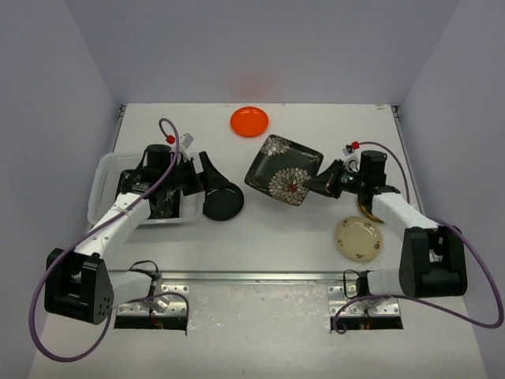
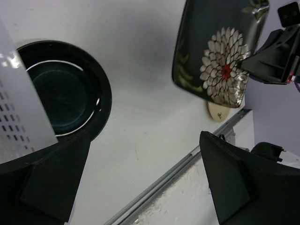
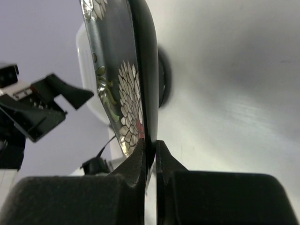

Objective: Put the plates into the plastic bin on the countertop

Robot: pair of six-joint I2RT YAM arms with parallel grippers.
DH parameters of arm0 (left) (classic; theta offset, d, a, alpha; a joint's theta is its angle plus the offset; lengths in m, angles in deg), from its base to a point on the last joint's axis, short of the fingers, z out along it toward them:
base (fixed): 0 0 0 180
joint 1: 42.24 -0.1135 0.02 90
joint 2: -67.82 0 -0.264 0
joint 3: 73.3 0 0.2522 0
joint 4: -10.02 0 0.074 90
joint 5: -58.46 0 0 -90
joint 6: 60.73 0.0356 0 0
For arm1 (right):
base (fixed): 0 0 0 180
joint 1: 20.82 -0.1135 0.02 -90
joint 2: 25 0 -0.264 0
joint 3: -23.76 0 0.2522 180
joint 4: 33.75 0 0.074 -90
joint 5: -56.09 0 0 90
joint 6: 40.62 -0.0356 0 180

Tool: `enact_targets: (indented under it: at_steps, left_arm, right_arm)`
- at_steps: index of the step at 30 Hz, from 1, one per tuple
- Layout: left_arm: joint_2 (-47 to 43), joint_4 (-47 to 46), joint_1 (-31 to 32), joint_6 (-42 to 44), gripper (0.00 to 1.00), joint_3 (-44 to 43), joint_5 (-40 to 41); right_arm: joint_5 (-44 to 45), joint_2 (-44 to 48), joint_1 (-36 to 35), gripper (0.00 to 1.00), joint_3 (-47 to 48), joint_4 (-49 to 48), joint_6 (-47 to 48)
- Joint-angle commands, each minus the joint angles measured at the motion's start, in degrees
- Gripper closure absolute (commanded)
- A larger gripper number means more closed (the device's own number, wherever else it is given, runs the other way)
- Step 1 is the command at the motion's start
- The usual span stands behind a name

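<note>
1. Clamping the edge of the black floral plate (image 3: pixel 112 70), my right gripper (image 3: pixel 150 146) held it tilted above the middle of the countertop (image 1: pixel 276 245).
2. My left gripper (image 2: pixel 145 187) hung with its jaws apart, holding nothing, well above the round black plate (image 1: pixel 223 203), which lay just beside the plastic bin (image 1: pixel 102 178).
3. Farther out I saw an orange plate (image 1: pixel 249 121) at the back and a cream plate (image 1: pixel 358 238) near the right arm.

Bin (image 1: pixel 106 178) contents masked by left arm (image 1: pixel 118 217), amber plate (image 1: pixel 365 212) mostly under right arm (image 1: pixel 394 209), floral plate (image 2: pixel 211 51) cropped at top edge
</note>
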Motion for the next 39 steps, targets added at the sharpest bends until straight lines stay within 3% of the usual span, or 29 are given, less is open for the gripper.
enact_targets:
  at_steps: [1,7,13,15,18,20,22,24,26,27,29,30,31,34,39]
  left_arm:
    - [0.59,-8.75,2.01,-0.84,0.0,-3.74,0.01]
    - [3.26,-15.21,5.58,-1.65,0.02,-3.86,-1.69]
    - [8.47,-14.97,7.05,-0.69,0.2,-7.17,-2.29]
    - [9.19,-14.95,7.18,-0.62,0.51,-7.91,-3.73]
    - [8.86,-14.59,7.84,-0.69,0.87,-7.96,-3.72]
    - [8.54,-13.75,8.38,-0.46,1.0,-7.55,-4.03]
    - [7.85,-11.92,8.45,-0.36,1.0,-7.31,-3.26]
    - [6.67,-11.02,8.42,-0.91,1.0,-7.26,-1.37]
    - [5.07,-10.45,8.36,-1.92,1.0,-7.66,1.03]
    - [4.28,-10.23,8.35,-2.04,1.0,-7.96,1.96]
    - [2.53,-7.85,7.76,-3.31,1.0,-10.12,5.18]
    - [1.43,-5.96,7.18,-4.41,1.0,-11.17,7.22]
    - [0.85,-4.96,6.46,-4.99,1.0,-11.94,8.3]
    - [-2.58,-4.59,0.52,-11.16,1.0,-11.82,9.05]
    - [-8.44,-0.52,-13.54,-16.55,1.0,-9.89,10.51]
  right_arm:
    - [-15.2,4.13,-3.16,1.0,2.14,-9.53,-1.37]
    - [-18.15,5.18,-6.08,1.0,2.94,-9.04,-1.74]
    - [-20.25,5.09,-8.26,1.0,4.43,-7.21,1.31]
    - [-19.84,5.4,-8.53,1.0,5.55,-4.17,3.21]
    - [-19.09,5.32,-8.53,1.0,5.85,-4.45,2.84]
    - [-19.09,4.35,-8.51,1.0,6.61,-4.34,2.73]
    - [-19.07,3.41,-8.44,0.98,7.28,-4.41,2.61]
    - [-18.87,2.95,-8.38,0.89,7.42,-4.76,2.4]
    - [-17.95,2.77,-8.06,0.69,7.08,-5.2,2.29]
    - [-17.92,2.59,-7.89,0.67,7.07,-5.52,2.21]
    - [-17.32,1.93,-7.48,0.42,7.14,-5.73,1.87]
    - [-16.58,1.36,-6.9,0.22,7.04,-5.63,1.87]
    - [-16.2,0.84,-6.43,0.12,6.99,-5.57,1.91]
    - [-15.72,-1.16,-5.18,0.02,6.69,-5.42,1.69]
    - [-11.3,-1.44,-3.06,0.01,6.09,-0.98,4.9]
